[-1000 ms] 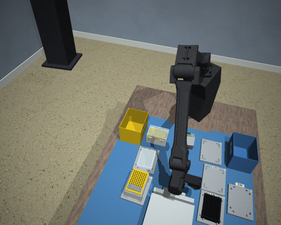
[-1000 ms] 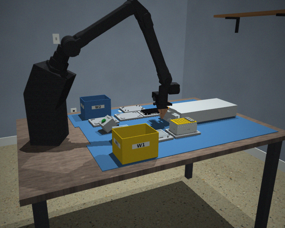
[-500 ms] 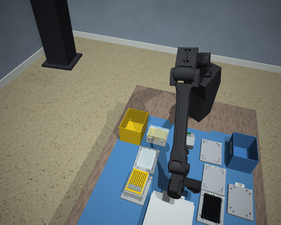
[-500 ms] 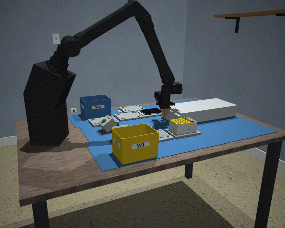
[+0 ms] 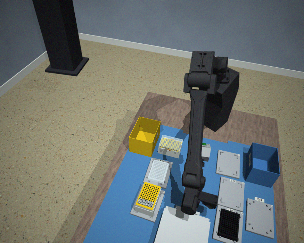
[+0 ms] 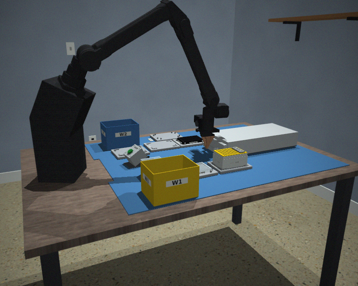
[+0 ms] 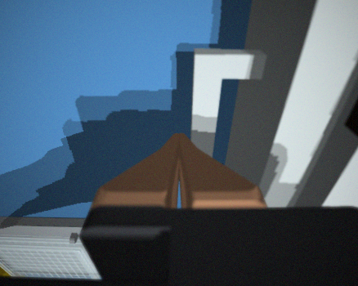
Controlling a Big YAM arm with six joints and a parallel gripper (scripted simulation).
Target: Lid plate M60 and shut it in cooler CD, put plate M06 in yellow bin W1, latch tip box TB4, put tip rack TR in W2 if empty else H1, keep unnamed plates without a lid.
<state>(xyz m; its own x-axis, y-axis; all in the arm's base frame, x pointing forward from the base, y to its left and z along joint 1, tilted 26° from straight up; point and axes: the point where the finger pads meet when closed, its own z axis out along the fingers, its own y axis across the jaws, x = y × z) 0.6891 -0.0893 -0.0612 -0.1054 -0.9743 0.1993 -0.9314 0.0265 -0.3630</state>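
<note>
Wrist view shows the gripper (image 7: 179, 140) with its brown fingers pressed fully together on nothing, tips beside the cooler's white handle (image 7: 211, 78) over the blue mat (image 7: 70, 61). Exterior view reads "W1" on the yellow bin (image 6: 169, 179) at lower centre and "W2" on the blue bin (image 6: 120, 132). Top view shows the clear plate (image 5: 157, 171) left of centre and the black plate (image 5: 228, 225) at lower right.
</note>
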